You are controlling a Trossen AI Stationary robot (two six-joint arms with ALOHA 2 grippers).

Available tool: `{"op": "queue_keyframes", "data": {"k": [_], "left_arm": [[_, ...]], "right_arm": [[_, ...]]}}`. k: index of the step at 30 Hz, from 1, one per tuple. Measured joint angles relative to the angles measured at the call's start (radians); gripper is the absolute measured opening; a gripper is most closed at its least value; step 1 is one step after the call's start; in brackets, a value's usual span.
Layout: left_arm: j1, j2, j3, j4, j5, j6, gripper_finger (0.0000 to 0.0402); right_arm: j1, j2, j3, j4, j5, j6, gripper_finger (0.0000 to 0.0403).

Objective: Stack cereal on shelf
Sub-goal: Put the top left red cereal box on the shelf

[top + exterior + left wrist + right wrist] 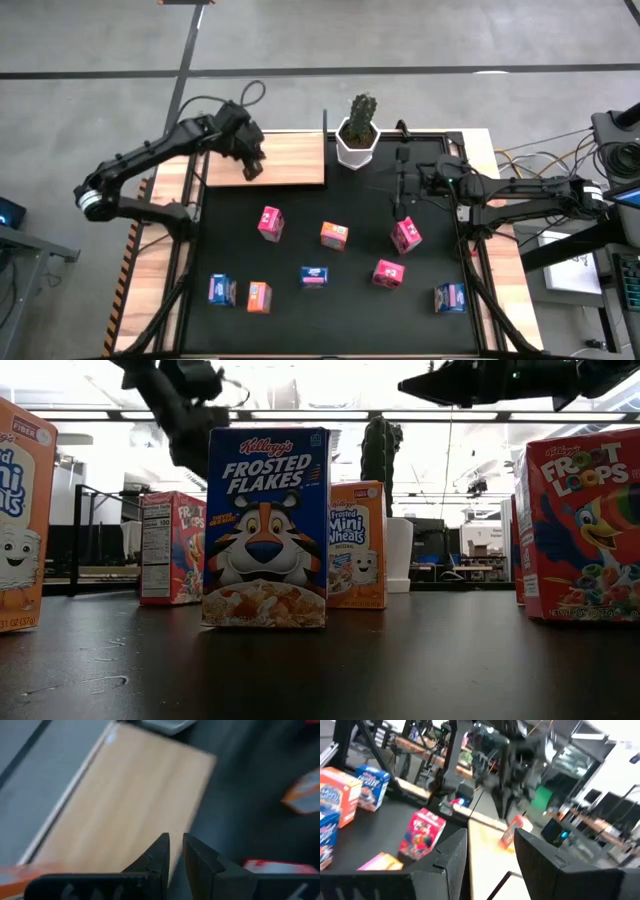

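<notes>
Frosted Flakes [266, 527], a blue box, stands near the middle of the low view, with an orange box [356, 544] just behind it and a pink-red one [578, 524] toward the right edge. From above, eight boxes are scattered over the mat's near half, among them a pink-red box [270, 223] and an orange one [334, 235] near the middle, and a blue one [222, 290] toward the near left corner.

Left gripper [249, 165] hangs over the shelf [290, 160], which lies at the mat's far left. Its jaws are nearly together with nothing between them. A small orange shape in the right wrist view looks like a box [511, 832] already on the board, but I cannot be sure.

Right gripper [402, 196] hovers at the far right, beside the plant pot [357, 143], jaws apart and empty, just above another pink-red box [406, 235].

Risks: the light, upright boxes could tip if a finger clips one on the way down; the right arm could brush the pot; both arms could crowd each other over the shelf.
</notes>
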Motion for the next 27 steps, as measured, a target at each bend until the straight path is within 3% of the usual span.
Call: {"op": "queue_keyframes", "data": {"k": [3,17,27], "left_arm": [[-0.095,-0.020,-0.004,0.004,0.002,-0.124,0.0036],[-0.449,0.002,0.043,-0.201,0.061,-1.058,0.0036],[-0.680,0.030,0.044,-0.200,-0.135,-1.391,0.0036]], "right_arm": [[0.000,0.000,0.000,-0.015,0.000,0.008,0.0155],[0.000,-0.002,0.020,0.027,0.000,-0.070,0.0155],[0.000,-0.003,0.019,0.010,-0.001,-0.075,0.0155]]}}
